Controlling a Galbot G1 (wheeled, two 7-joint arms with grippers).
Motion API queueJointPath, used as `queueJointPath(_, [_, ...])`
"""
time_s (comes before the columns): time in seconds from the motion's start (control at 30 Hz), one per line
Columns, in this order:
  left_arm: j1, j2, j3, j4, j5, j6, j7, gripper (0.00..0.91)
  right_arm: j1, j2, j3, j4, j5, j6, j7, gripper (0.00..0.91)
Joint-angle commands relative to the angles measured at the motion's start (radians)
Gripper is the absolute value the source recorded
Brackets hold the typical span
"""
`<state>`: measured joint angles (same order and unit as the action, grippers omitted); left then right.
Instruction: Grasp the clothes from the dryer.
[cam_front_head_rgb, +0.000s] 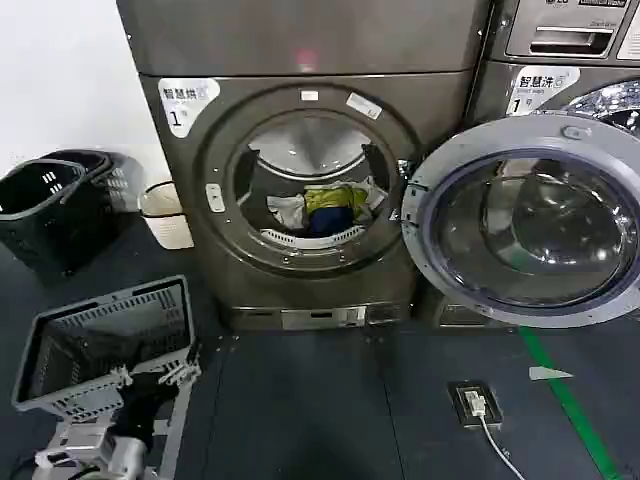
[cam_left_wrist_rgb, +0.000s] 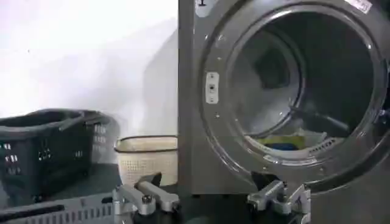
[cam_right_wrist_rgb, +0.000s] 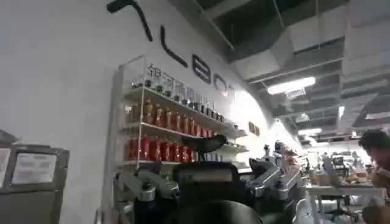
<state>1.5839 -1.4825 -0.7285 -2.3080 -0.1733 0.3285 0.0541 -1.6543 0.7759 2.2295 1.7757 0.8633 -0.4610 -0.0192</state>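
Fingers (cam_left_wrist_rgb: 145, 198) of the left gripper (cam_left_wrist_rgb: 210, 199) stand spread wide, holding nothing, low before the dryer (cam_front_head_rgb: 300, 190). The clothes (cam_front_head_rgb: 325, 208) lie low in the drum, behind its front lip (yellow-green on top); reaching in low over the rim should work best. The right gripper (cam_right_wrist_rgb: 210, 182) points away, its finger spread unclear.

You see the dryer (cam_front_head_rgb: 310, 180) with its glass door (cam_front_head_rgb: 525, 225) swung wide open to the right. The clothes (cam_front_head_rgb: 325, 208) lie low in the drum, yellow-green over dark blue and white. A grey basket (cam_front_head_rgb: 105, 345) tilts at lower left, above your left arm (cam_front_head_rgb: 100, 455).
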Motion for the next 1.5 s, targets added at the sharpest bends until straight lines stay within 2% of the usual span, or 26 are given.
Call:
queueJointPath(0.03, [-0.001,-0.001,0.001,-0.001,0.003,-0.003,0.000,0.907,0.000,0.004,-0.013,0.004,-0.008,0.035,-0.010,0.907])
queueJointPath(1.1, [0.001,0.006,-0.045,-0.039,-0.025,0.001,0.000,0.907,0.005,0.020,-0.033,0.032,0.016,0.061,-0.023,0.907])
queueJointPath(1.5, [0.001,0.002,-0.045,-0.038,-0.026,0.003,0.001,0.907,0.017,0.022,-0.051,0.032,0.010,0.075,-0.051,0.907])
